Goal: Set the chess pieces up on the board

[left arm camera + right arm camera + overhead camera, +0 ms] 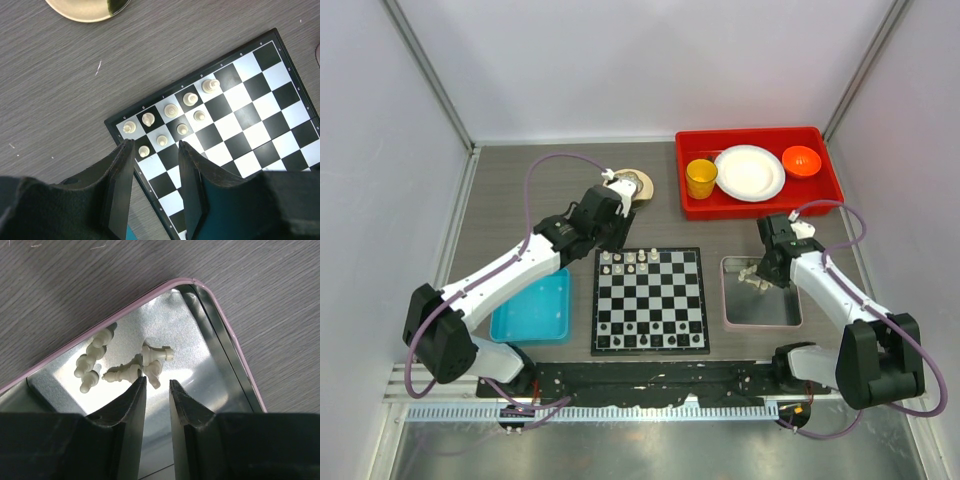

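The board (665, 300) lies in the middle of the table, its far-left corner in the left wrist view (260, 90). Several cream chess pieces (628, 262) stand upright in two short rows at that corner (172, 110). My left gripper (618, 232) hovers over that corner, open, with board squares and standing pieces showing between its fingers (155, 143). My right gripper (761, 272) is down in the grey tray (765, 312), its jaws narrow but apart (156, 381). Several loose pieces (125, 371) lie on their sides just ahead of its tips, one end reaching into the gap.
A blue bin (532, 310) sits left of the board. At the back right a red tray (760, 135) holds a yellow cup (701, 178), a white plate (749, 172) and an orange bowl (801, 160). A tan round disc (638, 183) lies behind the left gripper.
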You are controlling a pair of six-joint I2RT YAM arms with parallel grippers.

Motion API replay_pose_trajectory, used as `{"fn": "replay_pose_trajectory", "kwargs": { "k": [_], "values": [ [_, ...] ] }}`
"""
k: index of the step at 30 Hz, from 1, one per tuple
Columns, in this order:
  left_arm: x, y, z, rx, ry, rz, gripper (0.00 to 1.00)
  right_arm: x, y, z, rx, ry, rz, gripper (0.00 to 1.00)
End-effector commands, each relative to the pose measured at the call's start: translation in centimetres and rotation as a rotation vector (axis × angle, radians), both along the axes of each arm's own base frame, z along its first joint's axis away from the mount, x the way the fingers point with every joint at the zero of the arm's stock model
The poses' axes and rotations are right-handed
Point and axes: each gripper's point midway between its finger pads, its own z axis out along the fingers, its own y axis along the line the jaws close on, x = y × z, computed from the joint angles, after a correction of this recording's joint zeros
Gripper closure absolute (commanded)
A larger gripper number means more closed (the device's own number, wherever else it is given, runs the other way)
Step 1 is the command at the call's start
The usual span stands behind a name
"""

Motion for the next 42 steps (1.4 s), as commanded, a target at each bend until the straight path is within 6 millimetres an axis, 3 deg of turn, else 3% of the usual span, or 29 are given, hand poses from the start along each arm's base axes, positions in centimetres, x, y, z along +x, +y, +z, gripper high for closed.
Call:
{"fn": "replay_pose_trajectory", "kwargs": {
  "k": [1, 15, 26, 37, 42],
  "values": [
    [0.1, -0.5, 2.0, -0.049, -0.049, -0.017, 0.56, -0.1, 0.3, -0.5, 0.022, 0.011, -0.008, 0.69],
    [0.1, -0.6, 1.9, -0.056, -0.042, -0.021, 0.56, -0.2, 0.7, -1.1, 0.040, 0.041, 0.013, 0.69],
    [0.0, -0.8, 1.8, -0.057, -0.039, -0.026, 0.56, -0.2, 1.0, -1.4, 0.049, 0.052, 0.023, 0.79],
    [0.0, -0.8, 1.7, -0.057, -0.033, -0.026, 0.56, -0.2, 0.8, -1.1, 0.043, 0.038, 0.020, 0.99],
    [0.0, -0.8, 1.7, -0.059, -0.032, -0.027, 0.56, 0.5, 0.7, 1.0, 0.040, -0.031, 0.011, 0.99]
  ]
}}
